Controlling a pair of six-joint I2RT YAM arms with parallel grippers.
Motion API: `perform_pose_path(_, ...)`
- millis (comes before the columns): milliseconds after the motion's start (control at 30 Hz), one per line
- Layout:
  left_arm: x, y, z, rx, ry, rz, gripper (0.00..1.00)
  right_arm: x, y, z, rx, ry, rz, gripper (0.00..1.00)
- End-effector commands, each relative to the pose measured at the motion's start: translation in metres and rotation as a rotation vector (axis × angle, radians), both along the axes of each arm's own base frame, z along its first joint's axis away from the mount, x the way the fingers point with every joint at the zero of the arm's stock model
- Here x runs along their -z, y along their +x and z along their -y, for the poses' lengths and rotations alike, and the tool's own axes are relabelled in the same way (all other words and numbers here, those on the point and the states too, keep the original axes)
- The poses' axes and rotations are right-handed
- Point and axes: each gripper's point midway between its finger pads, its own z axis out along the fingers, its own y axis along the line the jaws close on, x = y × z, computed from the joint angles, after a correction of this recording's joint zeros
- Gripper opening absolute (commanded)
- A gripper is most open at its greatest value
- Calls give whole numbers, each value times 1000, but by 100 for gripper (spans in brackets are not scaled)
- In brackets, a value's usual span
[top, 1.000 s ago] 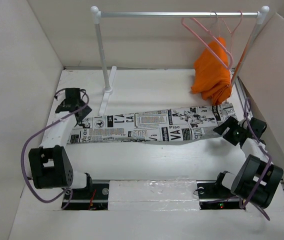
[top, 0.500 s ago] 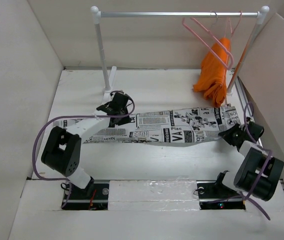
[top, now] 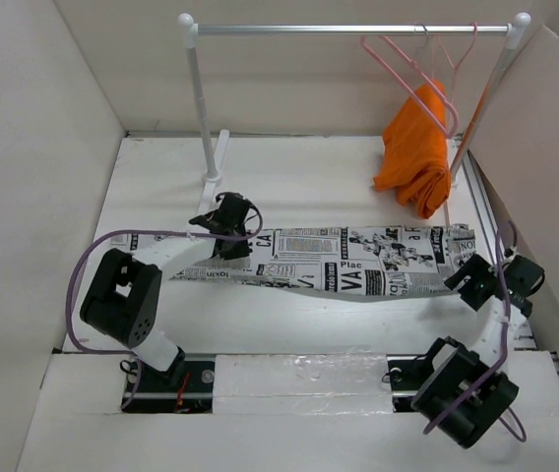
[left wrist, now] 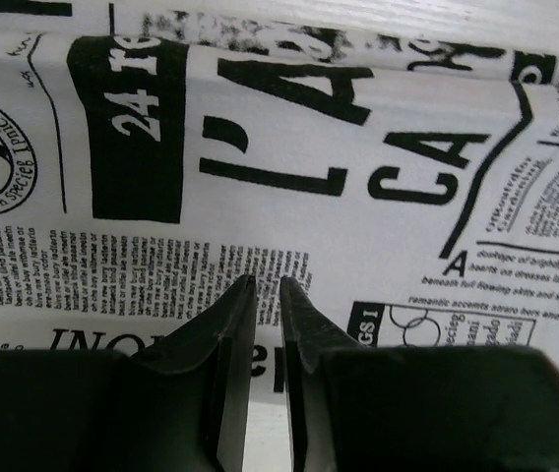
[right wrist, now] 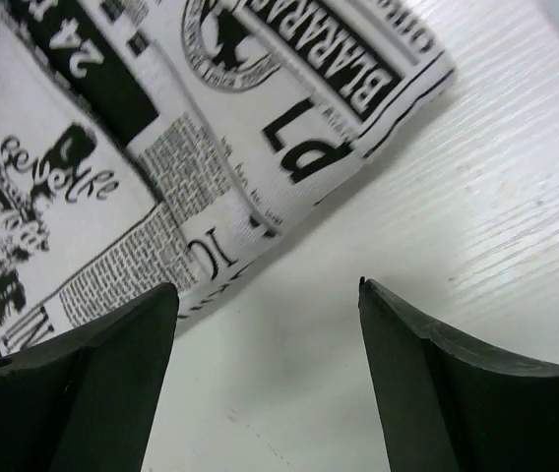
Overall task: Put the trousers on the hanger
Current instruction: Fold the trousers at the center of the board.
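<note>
The trousers (top: 358,261), white with black newspaper print, lie stretched left to right across the table. My left gripper (top: 228,218) sits on their left part. In the left wrist view its jaws (left wrist: 265,280) are closed to a thin slit, tips pressed into the printed cloth (left wrist: 358,118). My right gripper (top: 478,280) stands open at the trousers' right end. In the right wrist view it (right wrist: 268,285) has bare table between its fingers and the trouser hem (right wrist: 260,147) just beyond. The pale pink hanger (top: 398,76) hangs on the rail, far right.
A white clothes rack has a rail (top: 348,29), a left post (top: 201,108) and a foot (top: 216,172) close behind my left gripper. An orange cloth (top: 417,147) hangs on a redder hanger at the rail's right end. White walls (top: 43,147) enclose the table.
The right gripper has opened and drawn back to the near right, off the trousers' end. The left gripper has moved right and nearly closed. The orange cloth has swung slightly.
</note>
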Motion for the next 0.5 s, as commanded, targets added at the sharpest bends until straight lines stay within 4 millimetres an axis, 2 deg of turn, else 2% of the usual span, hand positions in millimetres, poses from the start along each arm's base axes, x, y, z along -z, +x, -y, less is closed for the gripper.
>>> perform_pose_path(0,-39,5,16,74,-72,102,13,-15,3,37,63,-66,1,80)
perform_pose_path(133,-63,0,44,153,-125,148,13,-15,29,41,69,48,125,81)
perform_pose_path(167,-68,-2,51,167,-134,164,13,-21,39,50,69,21,168,82)
perform_pose_path(267,-74,-12,75,221,-159,186,13,-10,47,54,92,39,201,83)
perform_pose_path(300,-72,-15,79,229,-163,180,13,2,46,53,117,79,178,83)
perform_pose_path(467,-55,-26,87,244,-162,142,12,24,54,61,177,112,201,82)
